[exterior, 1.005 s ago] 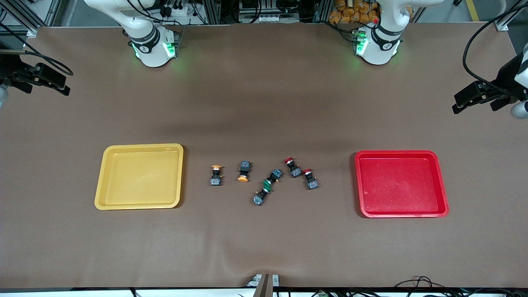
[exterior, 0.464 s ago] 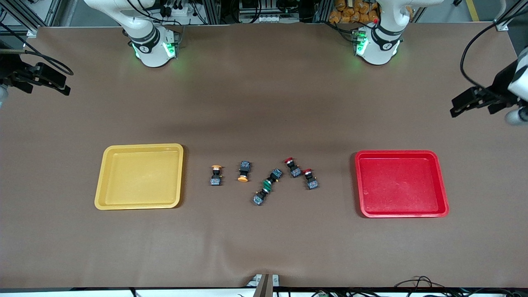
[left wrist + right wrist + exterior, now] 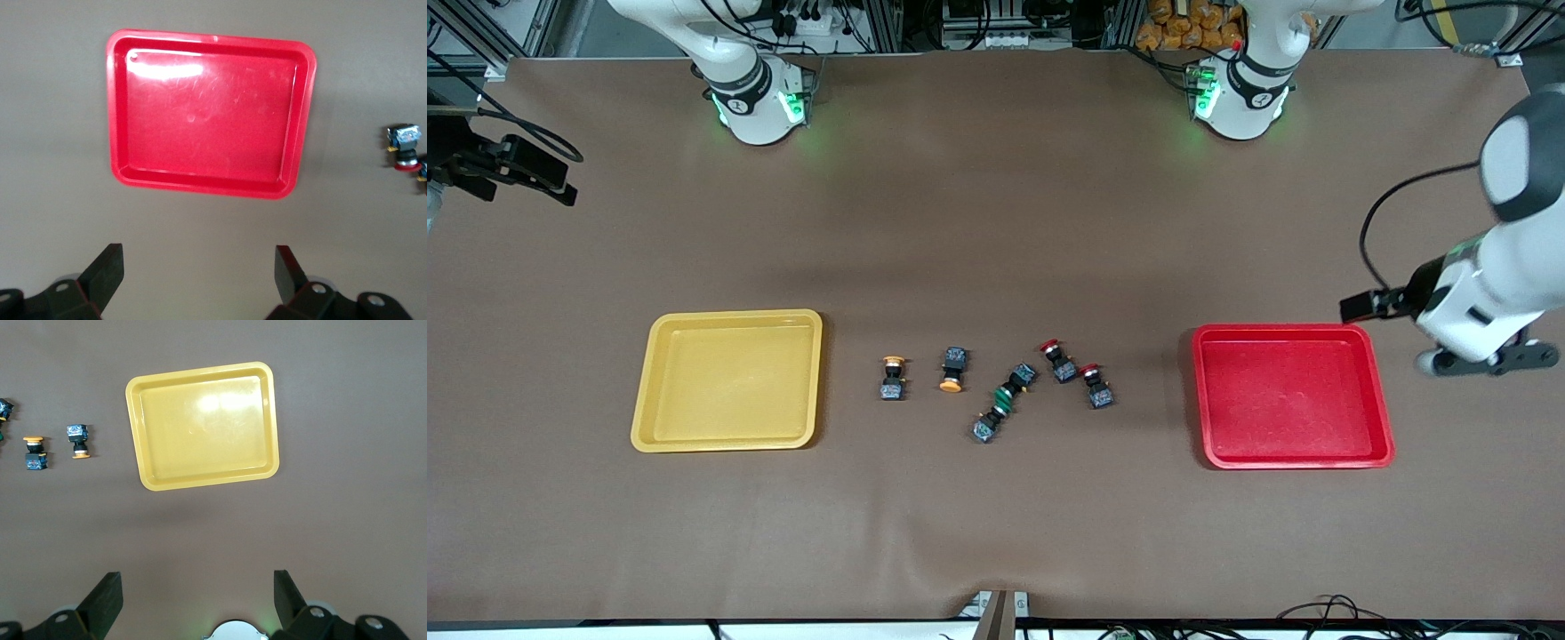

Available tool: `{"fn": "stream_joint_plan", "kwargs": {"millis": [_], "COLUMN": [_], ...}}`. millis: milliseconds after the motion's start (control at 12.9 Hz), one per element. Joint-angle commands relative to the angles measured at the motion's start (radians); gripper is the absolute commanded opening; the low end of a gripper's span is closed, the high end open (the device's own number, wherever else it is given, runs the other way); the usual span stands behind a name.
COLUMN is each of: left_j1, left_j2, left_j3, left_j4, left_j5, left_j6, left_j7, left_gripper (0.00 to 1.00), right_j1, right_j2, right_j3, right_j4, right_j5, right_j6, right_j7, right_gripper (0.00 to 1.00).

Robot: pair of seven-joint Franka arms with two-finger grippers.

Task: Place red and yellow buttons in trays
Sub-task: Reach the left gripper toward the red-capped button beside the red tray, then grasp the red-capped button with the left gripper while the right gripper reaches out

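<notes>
While both trays are sitting empty, I am holding the left gripper (image 3: pixel 197 280) and right gripper (image 3: pixel 197 600) spread open, judging each light, rigid red button (image 3: pixel 1057 360) best pinched across its black body.

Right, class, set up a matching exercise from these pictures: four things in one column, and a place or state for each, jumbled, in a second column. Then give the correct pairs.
Things:
1. yellow tray
2. red tray
3. green-capped buttons
4. left gripper

Places or states:
A. among the red and yellow buttons, between the two trays
B. open, empty, in the air near the red tray
C. empty, toward the right arm's end of the table
D. empty, toward the left arm's end of the table

Pairs: 1-C, 2-D, 3-A, 4-B
</notes>
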Motion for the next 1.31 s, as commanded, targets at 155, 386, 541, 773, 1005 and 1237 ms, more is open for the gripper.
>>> {"fn": "stream_joint_plan", "kwargs": {"millis": [155, 386, 541, 773, 1005, 1237], "left_j1": [-0.071, -0.159, -0.219, -0.287, -0.330, -0.377], "left_j2": [0.108, 0.191, 0.252, 0.329, 0.392, 0.455], "left_j3": [-0.020, -0.023, -0.023, -0.023, -0.023, -0.022], "left_j4": [0.012, 0.014, 0.014, 0.017, 0.015, 0.015], "left_j5": [-0.026, -0.034, -0.034, -0.034, -0.089, -0.092], "left_j6": [0.089, 0.181, 0.273, 0.394, 0.543, 0.650], "left_j7": [-0.150, -0.339, -0.472, -0.621, -0.707, -0.772], "left_gripper": [1.00, 1.00, 1.00, 1.00, 1.00, 1.00], "right_j1": [0.006, 0.004, 0.001, -0.002, 0.007, 0.012], "right_j2": [-0.020, -0.011, -0.011, 0.000, 0.009, 0.005], "right_j3": [-0.003, -0.005, -0.005, -0.005, -0.003, 0.000], "right_j4": [-0.003, 0.026, 0.026, 0.023, 0.021, 0.023], "right_j5": [0.010, 0.012, 0.013, -0.001, 0.007, 0.016], "right_j6": [0.013, 0.042, 0.054, 0.080, 0.068, 0.053], "right_j7": [0.007, 0.007, 0.007, 0.006, 0.007, -0.005], "right_gripper": [1.00, 1.00, 1.00, 1.00, 1.00, 1.00]}}
